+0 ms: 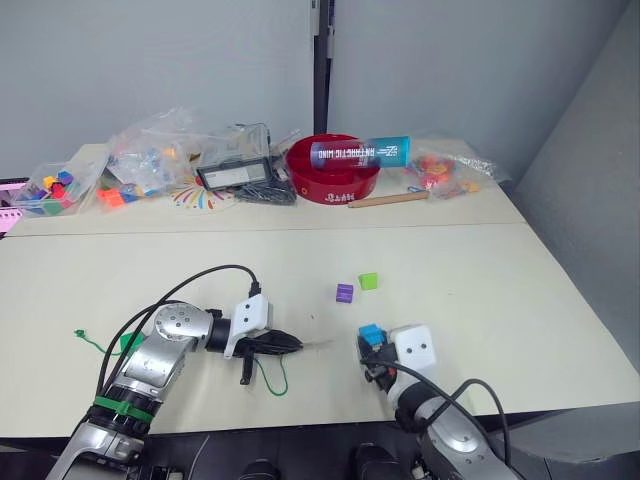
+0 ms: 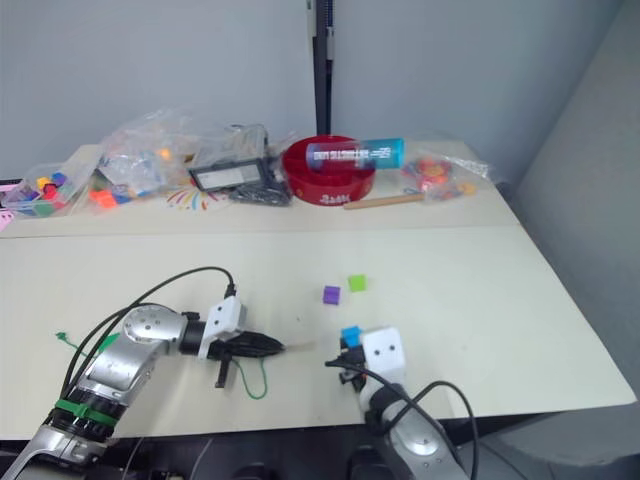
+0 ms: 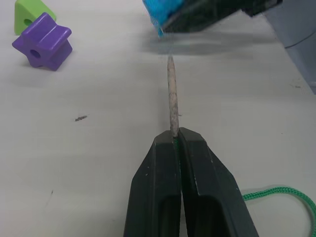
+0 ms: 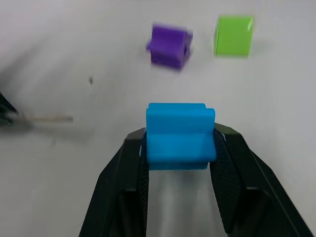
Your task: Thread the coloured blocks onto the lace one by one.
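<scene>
My left gripper [image 1: 290, 343] is shut on the lace [image 3: 173, 98], whose pale stiff tip points toward the right gripper. The green cord loops behind it on the table [image 1: 276, 380] and its far end lies at the left [image 1: 84, 337]. A light blue block [image 4: 180, 136] is held between the fingers of my right gripper [image 1: 372, 340], a short gap from the tip. A purple block [image 1: 345, 293] and a lime green block [image 1: 368, 281] lie on the table just beyond the grippers.
Along the table's back edge stand a red bowl [image 1: 333, 178] with a blue tube across it, clear bags of toy pieces [image 1: 150, 160], a black device [image 1: 236, 173] and a wooden stick [image 1: 388, 200].
</scene>
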Available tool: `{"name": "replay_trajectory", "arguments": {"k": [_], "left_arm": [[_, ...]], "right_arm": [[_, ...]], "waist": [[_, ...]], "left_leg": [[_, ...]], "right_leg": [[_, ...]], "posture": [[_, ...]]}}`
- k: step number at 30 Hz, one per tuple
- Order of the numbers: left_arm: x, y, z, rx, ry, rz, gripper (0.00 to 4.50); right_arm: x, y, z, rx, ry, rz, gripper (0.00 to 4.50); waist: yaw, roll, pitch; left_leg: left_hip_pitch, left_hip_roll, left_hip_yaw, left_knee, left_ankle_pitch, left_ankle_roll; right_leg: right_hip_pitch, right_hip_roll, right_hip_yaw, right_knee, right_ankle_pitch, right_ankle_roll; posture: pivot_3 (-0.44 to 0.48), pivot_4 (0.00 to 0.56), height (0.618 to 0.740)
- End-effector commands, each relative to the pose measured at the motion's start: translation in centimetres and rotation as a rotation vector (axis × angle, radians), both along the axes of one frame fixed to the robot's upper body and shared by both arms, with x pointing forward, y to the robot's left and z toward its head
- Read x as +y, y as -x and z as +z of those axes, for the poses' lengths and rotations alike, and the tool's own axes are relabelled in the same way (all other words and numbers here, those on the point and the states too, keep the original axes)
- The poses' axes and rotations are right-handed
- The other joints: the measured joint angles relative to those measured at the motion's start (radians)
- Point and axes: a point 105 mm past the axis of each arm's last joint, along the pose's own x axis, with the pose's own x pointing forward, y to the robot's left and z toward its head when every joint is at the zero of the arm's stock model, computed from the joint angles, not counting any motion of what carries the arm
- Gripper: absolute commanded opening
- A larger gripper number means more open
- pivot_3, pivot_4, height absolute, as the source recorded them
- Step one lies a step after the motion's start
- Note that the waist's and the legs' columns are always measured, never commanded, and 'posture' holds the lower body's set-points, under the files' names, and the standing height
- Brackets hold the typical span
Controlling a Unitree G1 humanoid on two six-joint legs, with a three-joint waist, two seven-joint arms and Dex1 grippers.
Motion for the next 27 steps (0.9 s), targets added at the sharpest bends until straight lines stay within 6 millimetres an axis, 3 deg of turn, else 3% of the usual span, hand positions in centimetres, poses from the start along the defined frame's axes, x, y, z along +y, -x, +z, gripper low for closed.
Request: {"name": "replay_trajectory", "arguments": {"k": [1,7,9,16,20,23,27], "left_arm": [[0.2,0.0,1.1,-0.043,0.017,0.004,0.0],[0.5,0.2,0.9,-0.039,-0.004,0.003,0.0],[0.4,0.2,0.9,-0.038,-0.006,0.002,0.0],[0.2,0.2,1.0,-0.04,-0.002,0.002,0.0],[0.3,0.2,1.3,-0.044,-0.003,0.008,0.0],[0.4,0.2,1.4,-0.045,-0.005,0.01,0.0],[0.6,0.6,1.7,-0.038,-0.013,0.001,0.0]], "right_arm": [[0.5,0.3,-0.6,0.026,-0.017,0.015,1.18],[1.0,0.7,-1.5,0.079,-0.051,0.042,1.18],[0.7,0.5,-1.1,0.061,-0.064,0.039,2.22],[-0.7,0.4,2.9,-0.076,-0.062,0.192,4.47],[-1.6,0.7,5.1,-0.112,-0.001,0.449,4.47],[-2.3,0.9,5.4,-0.029,0.03,0.701,4.47],[-3.1,-0.5,6.6,0.055,0.075,0.989,4.47]], "waist": [[-0.001,0.0,0.0],[-0.001,0.0,0.0],[-0.001,0.0,0.0],[0.003,0.0,0.0],[0.002,-0.001,0.0],[0.001,-0.001,0.0],[-0.003,-0.001,0.001]], "left_leg": [[0.0,0.0,0.0,0.0,0.0,0.0],[0.0,0.0,0.0,0.0,0.0,0.0],[0.001,0.0,0.0,0.0,0.0,0.0],[-0.001,0.0,0.0,0.001,0.0,0.0],[-0.001,0.0,0.0,0.002,0.0,0.0],[0.0,0.0,-0.001,0.002,0.0,0.0],[0.0,0.0,0.0,0.004,0.0,0.001]], "right_leg": [[0.0,0.0,0.0,0.0,0.0,0.0],[0.0,0.0,0.0,0.0,0.0,0.0],[0.0,0.001,0.0,0.0,0.0,0.0],[0.0,0.0,0.0,0.0,0.0,0.0],[0.001,0.0,0.0,0.0,0.0,0.0],[0.002,0.001,0.0,0.0,0.0,0.0],[0.002,0.001,0.0,0.0,0.0,0.0]], "posture": [[0.0,0.15,0.74],[0.0,0.15,0.74],[0.0,0.15,0.74],[0.0,0.15,0.74],[0.0,0.15,0.74],[0.0,0.15,0.74],[0.0,0.15,0.74]]}}
